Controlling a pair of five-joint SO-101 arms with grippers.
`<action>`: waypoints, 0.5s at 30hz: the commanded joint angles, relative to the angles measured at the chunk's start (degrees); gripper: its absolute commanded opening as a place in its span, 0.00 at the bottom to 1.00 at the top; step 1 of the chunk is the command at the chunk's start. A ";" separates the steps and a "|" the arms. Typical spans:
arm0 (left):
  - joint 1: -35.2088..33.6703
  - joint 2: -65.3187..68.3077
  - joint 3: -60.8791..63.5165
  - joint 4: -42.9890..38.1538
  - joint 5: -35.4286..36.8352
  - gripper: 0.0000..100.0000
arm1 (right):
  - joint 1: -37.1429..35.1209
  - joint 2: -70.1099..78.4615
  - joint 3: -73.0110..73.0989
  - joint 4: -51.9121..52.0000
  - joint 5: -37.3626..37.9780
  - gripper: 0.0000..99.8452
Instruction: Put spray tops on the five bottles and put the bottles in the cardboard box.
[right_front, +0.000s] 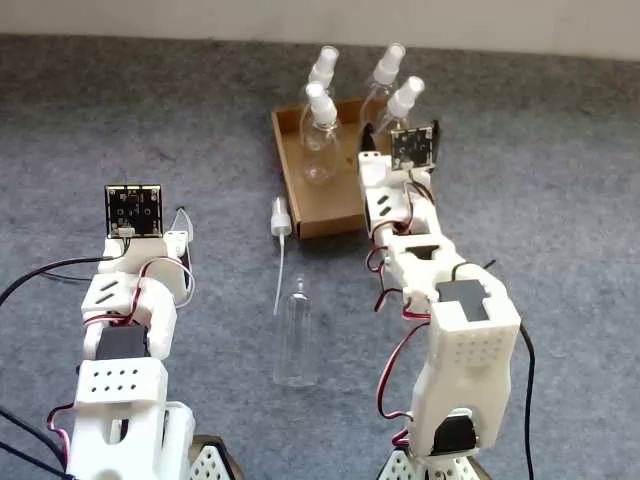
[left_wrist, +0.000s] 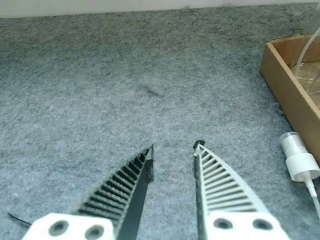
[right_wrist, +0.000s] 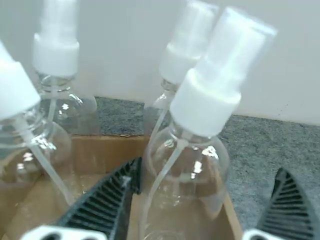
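Standing upright inside the cardboard box (right_front: 322, 222), apparently against its right wall, one capped bottle (right_wrist: 192, 170) sits between the fingers of the right pincer (right_wrist: 207, 170); that pincer is spread wide on either side of the bottle and grips nothing, with clear space between the bottle and one finger. A second capped bottle (right_front: 318, 140) stands upright in the left part of the box; two further capped bottles (right_front: 323, 68) (right_front: 385, 66) stand at the far end, and whether they are inside the far wall or just beyond it cannot be determined. The uncapped bottle (right_front: 297, 335) lies on its side on the desk (right_front: 150, 120), near of the box, neck pointing far. The loose spray top (right_front: 280, 215) lies on the desk just beside the near-left corner of the box; its dip tube runs nearward, ending beside the neck of the uncapped bottle. The left pincer (left_wrist: 174, 148) is partly open and empty, above bare desk, to the left of the spray top and the box.
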 joint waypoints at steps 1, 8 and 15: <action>-0.22 0.04 -0.40 -1.41 0.53 0.13 | 0.66 -7.34 -3.38 5.76 -0.09 0.33; -0.22 0.04 -0.40 -1.41 0.53 0.13 | 0.48 -12.97 -3.38 9.71 -0.09 0.33; -0.22 0.04 -0.40 -1.41 0.53 0.13 | 0.40 -20.09 -3.38 19.74 -0.18 0.33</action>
